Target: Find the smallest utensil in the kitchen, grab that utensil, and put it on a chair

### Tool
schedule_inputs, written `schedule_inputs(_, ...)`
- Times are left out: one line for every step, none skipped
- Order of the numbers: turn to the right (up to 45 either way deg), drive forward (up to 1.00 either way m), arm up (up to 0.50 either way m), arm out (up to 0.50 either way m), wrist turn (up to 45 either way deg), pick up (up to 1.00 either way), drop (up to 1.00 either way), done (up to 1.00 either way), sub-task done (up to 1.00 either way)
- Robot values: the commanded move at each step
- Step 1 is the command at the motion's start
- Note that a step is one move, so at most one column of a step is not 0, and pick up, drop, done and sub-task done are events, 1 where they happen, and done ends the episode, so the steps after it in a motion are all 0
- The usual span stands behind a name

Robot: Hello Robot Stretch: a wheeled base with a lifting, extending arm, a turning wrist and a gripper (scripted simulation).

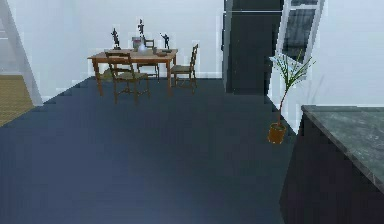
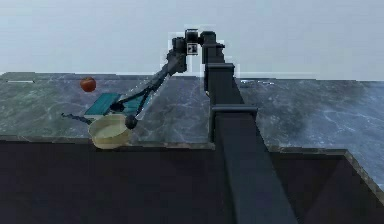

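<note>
On the grey stone countertop [image 2: 300,115] my arm reaches out, and the gripper [image 2: 123,113] slants down toward the view's left. Its fingertips [image 2: 131,120] end at a cream bowl [image 2: 108,132] near the counter's front edge. A teal flat thing [image 2: 99,103] lies just behind the fingertips, and a thin dark utensil-like sliver [image 2: 74,117] lies left of the bowl. With these things on the counter around it, I cannot tell whether the gripper holds anything. Wooden chairs [image 1: 126,75] stand around a wooden dining table [image 1: 133,56] at the far end of the forward view.
A small red round thing [image 2: 88,84] sits farther back on the counter. In the forward view, a dark fridge [image 1: 250,45] stands at the back, with a potted plant [image 1: 282,110] to its right. A counter corner [image 1: 345,150] is at the lower right. Dark bare floor [image 1: 150,150] lies between.
</note>
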Motion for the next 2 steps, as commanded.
schedule_inputs(0.0, 0.00, 0.00, -0.48, 0.0, 0.00, 0.00, 0.00, 0.00)
schedule_inputs(0.0, 1.00, 0.00, 0.00, 0.0, 0.00, 0.00, 0.00, 0.00)
